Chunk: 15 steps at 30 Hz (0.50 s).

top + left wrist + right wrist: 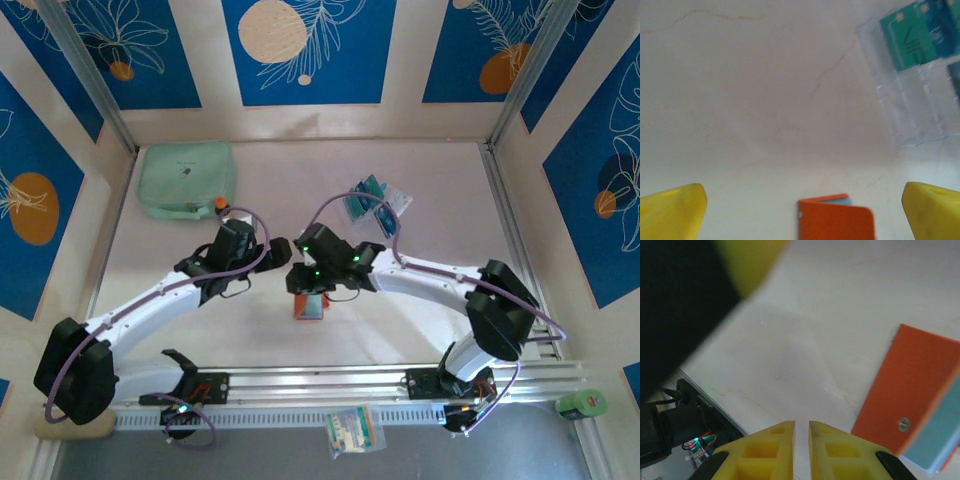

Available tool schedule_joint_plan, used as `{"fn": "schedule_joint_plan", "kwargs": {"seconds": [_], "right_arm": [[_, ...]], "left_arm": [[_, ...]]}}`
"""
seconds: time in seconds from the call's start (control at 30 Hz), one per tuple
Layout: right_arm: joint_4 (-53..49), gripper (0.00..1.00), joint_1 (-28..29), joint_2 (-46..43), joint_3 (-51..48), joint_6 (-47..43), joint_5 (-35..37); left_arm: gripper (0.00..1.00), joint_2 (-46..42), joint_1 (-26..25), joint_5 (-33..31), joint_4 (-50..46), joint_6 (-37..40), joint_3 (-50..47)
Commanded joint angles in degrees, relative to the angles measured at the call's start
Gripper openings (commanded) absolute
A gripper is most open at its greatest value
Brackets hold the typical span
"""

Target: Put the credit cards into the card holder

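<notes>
The orange card holder [308, 305] lies on the table just in front of both grippers, slightly ajar with a pale blue lining showing [940, 435]. In the left wrist view its folded edge [837, 220] sits low between my wide-open left gripper [804, 195], which holds nothing. Teal and blue credit cards [912, 35] lie in a clear plastic packet [907, 100] at the back right [375, 200]. My right gripper [801, 424] hovers left of the card holder [905, 385], its yellow jaws drawn together with only a thin gap and nothing between them. The two grippers [272, 256] [300, 275] nearly meet above the table.
A mint-green zip pouch [185, 180] lies at the back left. A small sachet packet [352, 430] sits below the rail at the front edge, and a green object [580, 403] at the front right. The left gripper's dark body [680, 305] looms close to the right wrist camera.
</notes>
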Motion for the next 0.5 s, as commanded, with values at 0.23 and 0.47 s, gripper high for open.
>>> {"fn": "schedule_joint_plan", "kwargs": {"seconds": [0.23, 0.47], "right_arm": [[-2.6, 0.10, 0.1, 2.5, -5.1, 0.9, 5.4], [0.7, 0.09, -0.9, 1.3, -11.4, 2.9, 5.8]], "left_arm": [[1.00, 5.0, 0.5, 1.0, -7.4, 8.8, 2.6], [1.00, 6.5, -0.9, 0.7, -7.7, 11.5, 3.0]]}}
